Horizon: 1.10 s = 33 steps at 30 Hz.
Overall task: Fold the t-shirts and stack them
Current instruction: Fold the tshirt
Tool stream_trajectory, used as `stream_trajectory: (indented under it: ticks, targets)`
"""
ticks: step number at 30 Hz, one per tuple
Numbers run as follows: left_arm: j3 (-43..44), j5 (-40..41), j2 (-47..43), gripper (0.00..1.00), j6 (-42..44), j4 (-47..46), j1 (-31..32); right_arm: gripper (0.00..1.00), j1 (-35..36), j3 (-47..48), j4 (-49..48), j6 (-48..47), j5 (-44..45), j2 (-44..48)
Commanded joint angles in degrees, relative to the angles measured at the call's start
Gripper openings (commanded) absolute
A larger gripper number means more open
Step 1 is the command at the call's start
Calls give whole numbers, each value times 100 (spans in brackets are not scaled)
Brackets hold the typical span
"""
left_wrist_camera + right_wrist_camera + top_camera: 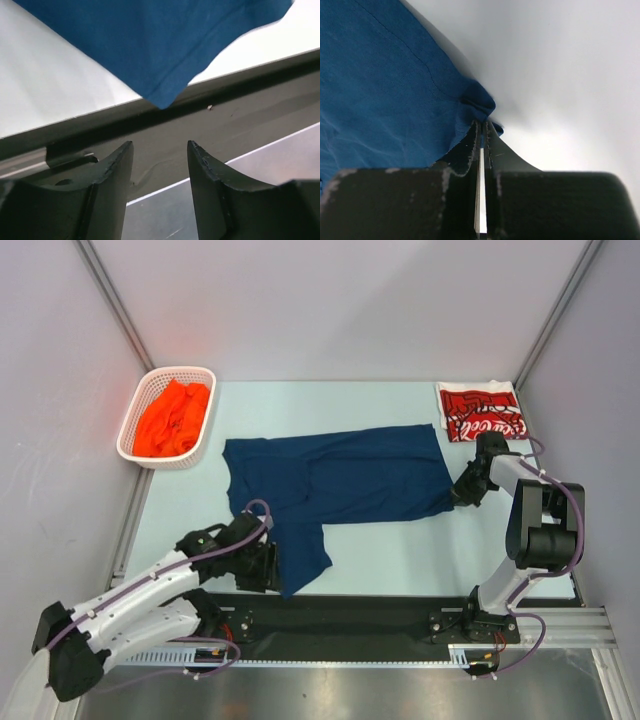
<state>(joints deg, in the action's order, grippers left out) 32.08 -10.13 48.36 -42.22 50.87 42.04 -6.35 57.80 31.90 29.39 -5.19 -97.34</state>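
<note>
While the dark navy t-shirt [340, 475] lies spread across the middle of the pale desk [400, 550], with one long flap reaching down toward the near edge, the right gripper [483, 125] is pressed together on the cloth's right near corner. A small bunched fold of blue fabric is pinched between its tips, low against the desk surface. At the near left, the left gripper [160, 144] stands spread with nothing between its fingers. It is just beside the flap's near corner, which pokes over the desk edge onto the dark strip [240, 115] running along the front. The cloth does not touch the fingers in the wrist view. A red Coca-Cola t-shirt [480, 412] sits folded at the far right corner of the desk, just beyond the right arm and apart from the navy one. An orange t-shirt [172, 420] lies crumpled inside the white lattice basket [182, 371] at the far left.
</note>
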Motion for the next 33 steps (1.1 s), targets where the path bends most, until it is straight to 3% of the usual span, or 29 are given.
stream_trajectory:
  ticks: [1, 7, 15, 24, 33]
  targets:
    - [-192, 476, 24, 52, -849, -331, 523, 0, 28, 109, 71, -126, 45, 154]
    - [-54, 951, 858, 46, -1043, -1061, 963, 0, 37, 73, 132, -179, 36, 294]
    - [650, 1890, 2010, 47, -1438, -772, 1403, 0, 28, 30, 167, -258, 45, 374]
    - [668, 1822, 2599, 44, -1649, -772, 1693, 0, 28, 38, 132, -249, -17, 382]
    - [396, 1707, 2441, 43, -1948, -807, 1764, 0, 11, -67, 44, -258, -70, 356]
